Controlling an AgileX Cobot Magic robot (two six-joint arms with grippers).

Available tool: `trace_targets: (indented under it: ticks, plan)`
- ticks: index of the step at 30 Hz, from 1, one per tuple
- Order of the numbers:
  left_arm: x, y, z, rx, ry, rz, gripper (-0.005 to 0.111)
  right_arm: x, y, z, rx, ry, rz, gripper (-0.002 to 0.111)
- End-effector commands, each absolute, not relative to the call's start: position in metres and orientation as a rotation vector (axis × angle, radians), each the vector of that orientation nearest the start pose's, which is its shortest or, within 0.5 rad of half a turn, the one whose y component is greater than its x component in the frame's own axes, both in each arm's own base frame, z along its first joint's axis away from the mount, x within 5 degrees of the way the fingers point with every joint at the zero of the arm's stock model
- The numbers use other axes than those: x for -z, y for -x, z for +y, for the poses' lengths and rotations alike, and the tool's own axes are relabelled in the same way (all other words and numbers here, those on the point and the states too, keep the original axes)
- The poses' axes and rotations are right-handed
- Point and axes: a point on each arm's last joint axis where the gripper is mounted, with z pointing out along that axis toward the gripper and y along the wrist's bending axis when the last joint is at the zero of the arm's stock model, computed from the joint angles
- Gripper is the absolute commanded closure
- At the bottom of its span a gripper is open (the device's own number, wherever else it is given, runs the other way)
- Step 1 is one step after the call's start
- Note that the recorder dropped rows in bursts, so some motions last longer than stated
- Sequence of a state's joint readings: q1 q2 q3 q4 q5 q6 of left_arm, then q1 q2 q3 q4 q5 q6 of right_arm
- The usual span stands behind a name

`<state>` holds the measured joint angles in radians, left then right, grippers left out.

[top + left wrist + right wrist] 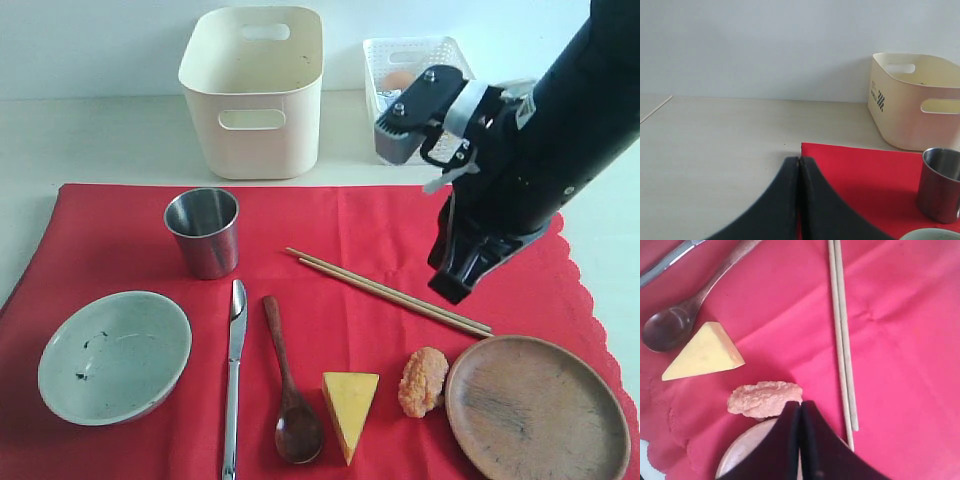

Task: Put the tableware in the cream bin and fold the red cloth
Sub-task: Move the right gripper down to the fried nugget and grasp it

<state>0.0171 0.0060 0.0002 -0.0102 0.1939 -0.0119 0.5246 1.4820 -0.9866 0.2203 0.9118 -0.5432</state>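
Note:
The red cloth (350, 230) carries a steel cup (203, 232), a speckled bowl (115, 355), a silver knife (235, 370), a dark wooden spoon (285, 385), wooden chopsticks (390, 292) and a brown wooden plate (535, 410). The cream bin (255, 100) stands behind the cloth. My right gripper (455, 290) hangs shut and empty well above the cloth, beside the chopsticks (842, 340) and over the plate's rim (747, 450). My left gripper (799, 160) is shut and empty near the cloth's corner (865, 175), with the cup (940, 185) and bin (915, 100) beyond.
A yellow cheese wedge (350, 410) and a breaded nugget (423, 382) lie on the cloth between spoon and plate. A white lattice basket (410, 60) holding an egg (400, 78) stands right of the bin, partly behind my right arm.

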Motion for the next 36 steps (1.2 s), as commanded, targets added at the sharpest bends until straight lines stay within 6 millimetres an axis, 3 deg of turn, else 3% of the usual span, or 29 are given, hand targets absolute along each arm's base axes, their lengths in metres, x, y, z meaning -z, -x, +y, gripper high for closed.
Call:
trace_targets:
  ticks: [1,7,11,18,25,36]
  plan:
    - [-0.195,-0.056,0.000,0.009,0.026,1.680,0.104,-0.226,-0.224,0.153,-0.214,1.376,2.535,0.094]
    - [-0.195,-0.056,0.000,0.009,0.026,1.680,0.104,-0.206,-0.224,0.158,-0.242,1.392,2.572,0.053]
    - [-0.195,-0.056,0.000,0.009,0.026,1.680,0.104,-0.190,-0.223,0.162,-0.241,1.542,2.584,0.039]
    - [-0.195,-0.056,0.000,0.009,0.026,1.680,0.104,-0.156,-0.214,0.179,-0.188,1.796,2.590,0.038]
    - [-0.195,-0.056,0.000,0.009,0.026,1.680,0.104,-0.131,-0.217,0.182,-0.113,1.848,2.625,0.038]
    - [-0.195,-0.056,0.000,0.009,0.026,1.680,0.104,-0.124,-0.224,0.187,-0.102,1.814,2.572,0.038]
